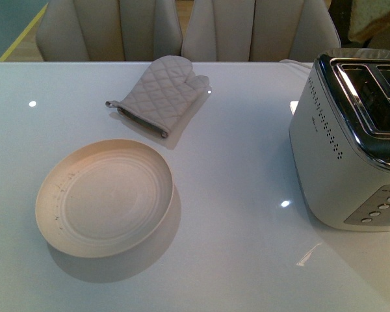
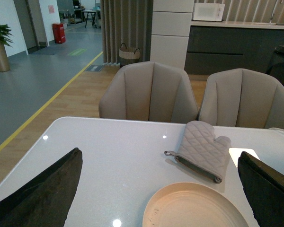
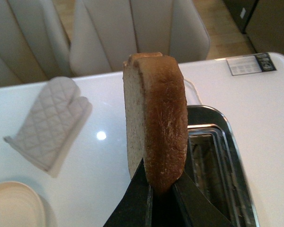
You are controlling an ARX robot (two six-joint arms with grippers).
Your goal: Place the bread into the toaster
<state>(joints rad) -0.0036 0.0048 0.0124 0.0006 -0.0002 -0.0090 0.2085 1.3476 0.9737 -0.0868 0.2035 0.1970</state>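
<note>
The bread, a thick light-brown slice with a darker crust, stands on edge between my right gripper's black fingers, which are shut on its lower end. It hangs above the toaster, beside the near slot. In the front view the silver-white toaster stands at the table's right edge with both slots open upward, and a corner of the bread shows at the top right above it. My left gripper is open and empty, its fingers wide apart short of the cream plate.
A round cream plate lies at the front left of the white table. A quilted grey oven mitt lies behind it near the far edge. Two beige chairs stand behind the table. A card lies past the toaster.
</note>
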